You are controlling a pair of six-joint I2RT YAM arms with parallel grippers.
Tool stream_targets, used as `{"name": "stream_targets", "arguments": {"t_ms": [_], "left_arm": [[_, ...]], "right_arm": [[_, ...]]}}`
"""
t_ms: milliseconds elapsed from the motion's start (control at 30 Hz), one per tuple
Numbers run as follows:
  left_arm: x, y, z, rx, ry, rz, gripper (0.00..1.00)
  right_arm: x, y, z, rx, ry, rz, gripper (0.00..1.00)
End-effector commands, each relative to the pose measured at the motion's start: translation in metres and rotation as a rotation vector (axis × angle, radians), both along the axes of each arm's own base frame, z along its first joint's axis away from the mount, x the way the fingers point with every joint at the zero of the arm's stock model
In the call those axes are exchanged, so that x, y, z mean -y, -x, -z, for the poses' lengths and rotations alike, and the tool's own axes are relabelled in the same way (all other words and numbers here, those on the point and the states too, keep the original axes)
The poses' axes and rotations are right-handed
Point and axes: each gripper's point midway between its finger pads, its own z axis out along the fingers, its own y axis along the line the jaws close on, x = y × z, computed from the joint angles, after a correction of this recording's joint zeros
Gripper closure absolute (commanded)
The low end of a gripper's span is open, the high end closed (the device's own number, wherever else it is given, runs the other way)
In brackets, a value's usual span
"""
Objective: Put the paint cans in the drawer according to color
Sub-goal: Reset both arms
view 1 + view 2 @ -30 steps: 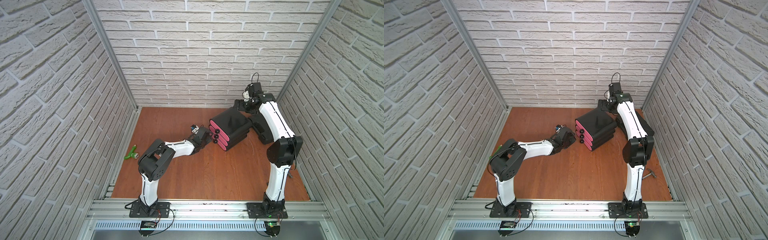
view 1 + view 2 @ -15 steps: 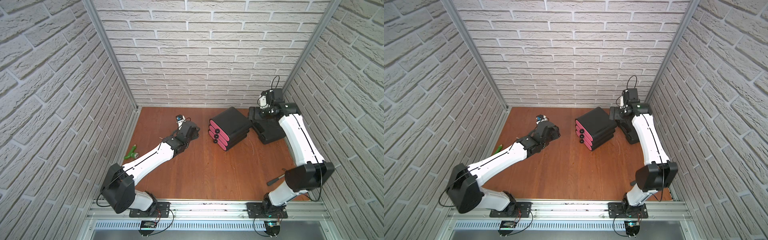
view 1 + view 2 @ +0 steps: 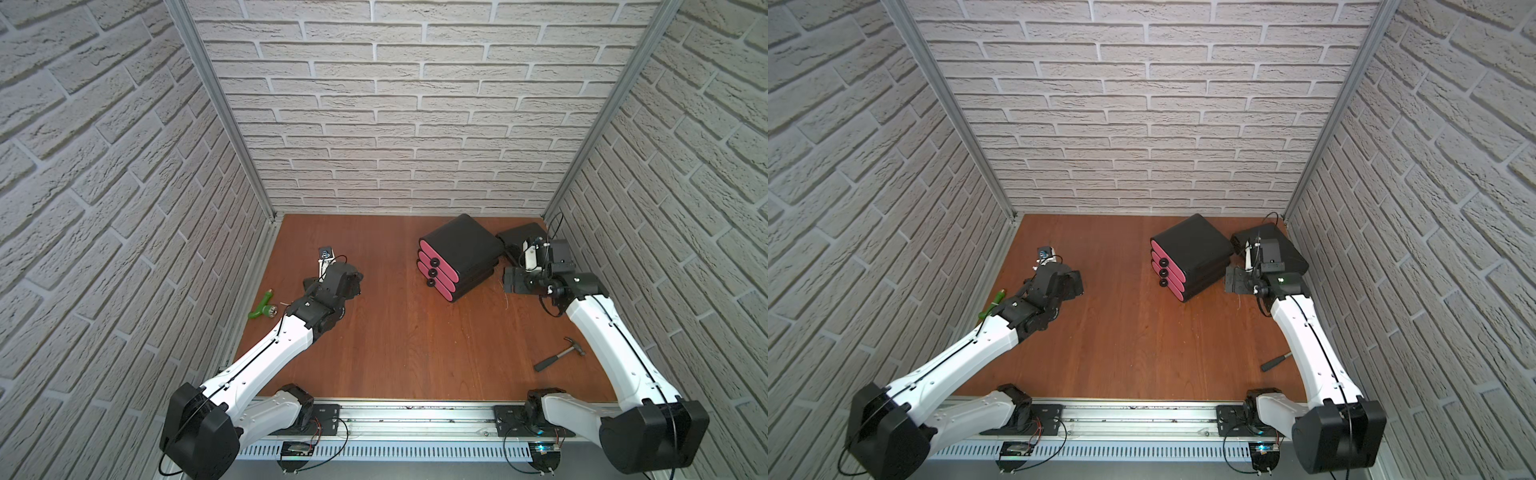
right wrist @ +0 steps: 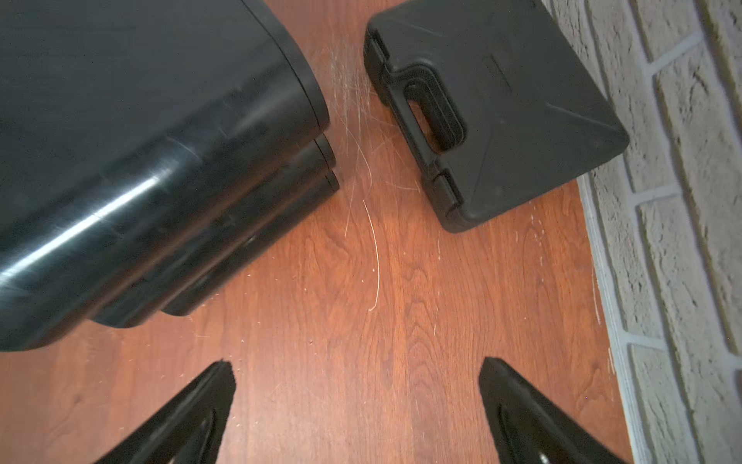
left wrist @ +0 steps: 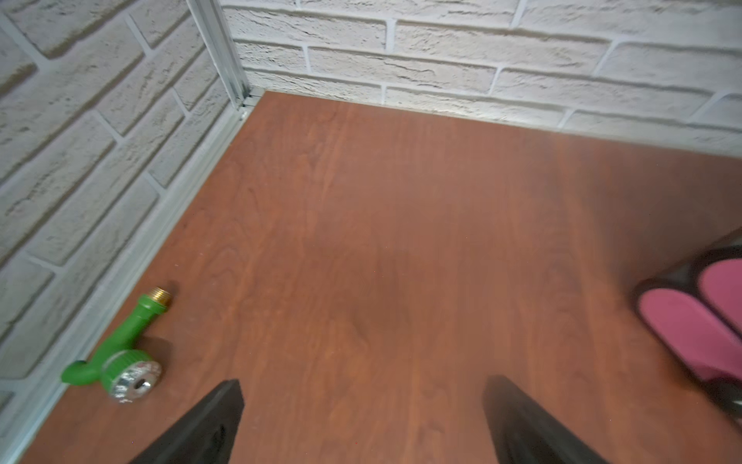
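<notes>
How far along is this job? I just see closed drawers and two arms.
Done, apparently: no paint cans show on the table, and the three pink fronts of the drawer cabinet are shut, so they are probably inside; sorting by color can't be checked. In hand: nothing; the left gripper and right gripper are open and empty. Left: seemingly nothing; only the green tool, hammer and black case lie out.

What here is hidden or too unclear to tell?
Contents of the black cabinet with three pink drawer fronts: hidden by shut fronts, both top views.
Grey hammer: head behind the right arm, in a top view.
Green Y-shaped plastic tool: partly behind the left arm, in a top view.
</notes>
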Motion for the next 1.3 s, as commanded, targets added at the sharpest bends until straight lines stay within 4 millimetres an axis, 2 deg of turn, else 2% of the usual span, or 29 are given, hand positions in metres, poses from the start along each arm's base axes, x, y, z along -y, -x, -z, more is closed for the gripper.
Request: {"name": "stream_targets", "arguments": {"t_ms": [0, 100, 167, 267, 400, 533, 633, 700, 767, 867, 1133, 1267], "left_arm": [[-0.022, -0.005, 0.007, 0.025, -0.149, 0.043, 0.02], [-0.048, -0.001, 0.028, 0.023, -0.161, 0.009, 0.02], [-0.059, 0.001, 0.041, 0.022, -0.184, 0.022, 0.01], [-0.072, -0.005, 0.04, 0.029, -0.2, 0.035, 0.02], [-0.09, -0.017, 0.054, 0.004, -0.211, 0.043, 0.01], [-0.097, -0.031, 0.073, 0.026, -0.167, 0.065, 0.01], [-0.096, -0.048, 0.086, 0.034, -0.156, 0.117, 0.02], [-0.095, -0.064, 0.086, 0.057, -0.147, 0.146, 0.02], [-0.099, -0.078, 0.084, 0.092, -0.122, 0.156, 0.01], [-0.101, -0.093, 0.099, 0.054, -0.096, 0.175, 0.02], [-0.095, -0.079, 0.1, 0.164, -0.081, 0.22, 0.02], [-0.094, -0.076, 0.102, 0.173, -0.09, 0.218, 0.01]], "right_arm": [[0.009, -0.015, 0.001, 0.165, 0.039, 0.034, 0.0], [0.018, -0.017, 0.031, 0.146, 0.101, 0.049, 0.0], [0.021, -0.021, 0.052, 0.121, 0.131, 0.041, 0.0], [0.019, -0.035, 0.075, 0.139, 0.123, 0.032, 0.0], [0.004, -0.061, 0.086, 0.24, 0.067, -0.032, 0.0], [-0.008, -0.089, 0.088, 0.309, 0.046, -0.104, 0.0], [-0.011, -0.107, 0.089, 0.361, 0.05, -0.137, 0.01], [-0.014, -0.116, 0.089, 0.372, 0.072, -0.181, 0.01], [-0.01, -0.118, 0.093, 0.361, 0.056, -0.158, 0.01], [-0.011, -0.114, 0.09, 0.395, 0.049, -0.168, 0.01], [-0.006, -0.1, 0.084, 0.504, 0.069, -0.132, 0.01], [0.007, -0.092, 0.089, 0.554, 0.1, -0.05, 0.01]]}}
